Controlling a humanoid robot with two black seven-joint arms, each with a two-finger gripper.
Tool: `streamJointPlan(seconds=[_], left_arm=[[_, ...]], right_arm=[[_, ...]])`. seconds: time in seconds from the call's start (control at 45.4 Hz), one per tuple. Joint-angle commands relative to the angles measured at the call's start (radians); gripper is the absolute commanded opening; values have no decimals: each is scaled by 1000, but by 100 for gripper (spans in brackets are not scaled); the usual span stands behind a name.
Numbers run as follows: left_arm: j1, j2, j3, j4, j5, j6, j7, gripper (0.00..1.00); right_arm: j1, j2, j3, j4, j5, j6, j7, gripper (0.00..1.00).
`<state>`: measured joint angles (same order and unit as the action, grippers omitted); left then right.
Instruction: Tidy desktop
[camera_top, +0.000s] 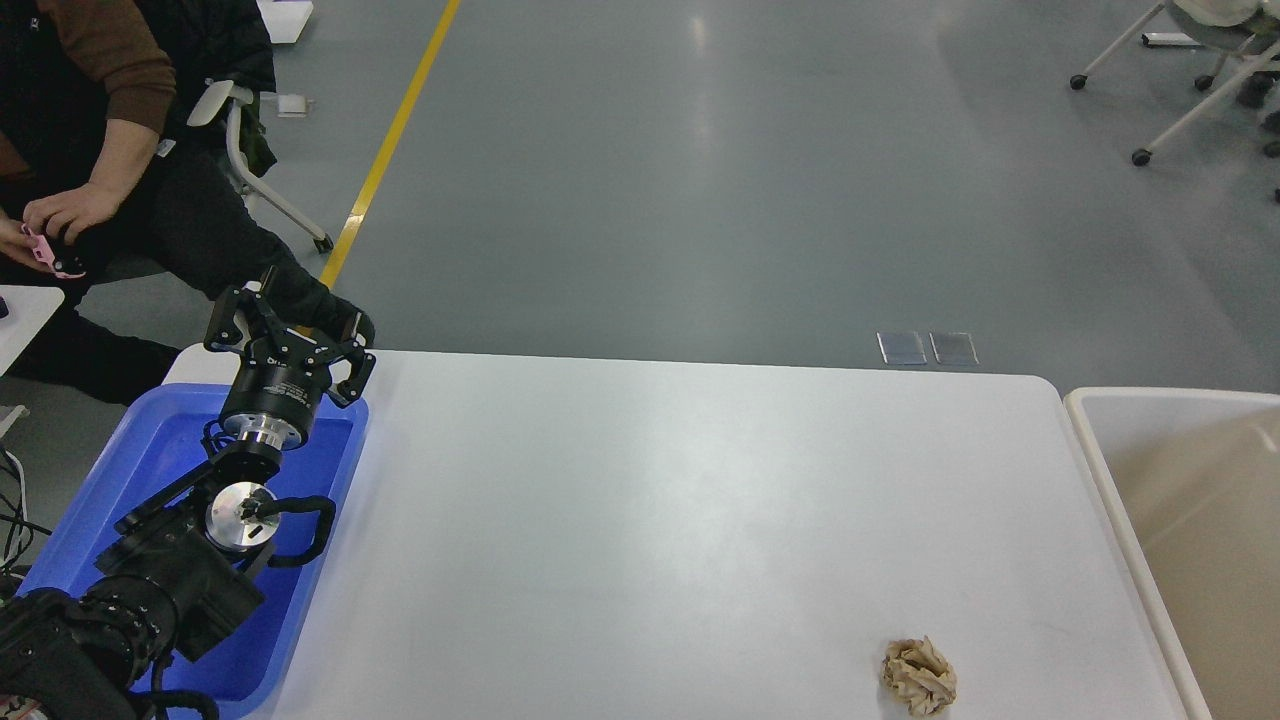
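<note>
Worktop (640, 500): white, wide, nearly bare; a blue tray (150, 450) sits on its left end, a cream bin (1180, 520) stands just past its right edge.
Litter: one crumpled paper ball (919, 677) near the front right, close to the bin.
Left tool (290, 325): fingers spread, nothing held, hovering above the tray's far end.
Right tool: out of view.
Advice: the ball lies well apart from the left tool, so the right arm probably suits it; pinch the wad across its middle, lift clear, drop over the bin.
</note>
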<state>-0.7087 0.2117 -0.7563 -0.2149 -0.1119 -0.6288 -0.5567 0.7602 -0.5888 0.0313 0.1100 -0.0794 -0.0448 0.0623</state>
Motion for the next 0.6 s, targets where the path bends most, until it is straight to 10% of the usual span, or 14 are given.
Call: streamJointPlan(seconds=[0.0,0.309,0.573], left_arm=[[0,0,0,0,0,0,0,100],[0,0,0,0,0,0,0,100],[0,0,2,0,0,0,0,100]], right_arm=[[123,-37,265,16,0,-1,5,100],[258,-135,314,250,-2,3,14,100],[194,-197,720,655,-22,124,203,100]])
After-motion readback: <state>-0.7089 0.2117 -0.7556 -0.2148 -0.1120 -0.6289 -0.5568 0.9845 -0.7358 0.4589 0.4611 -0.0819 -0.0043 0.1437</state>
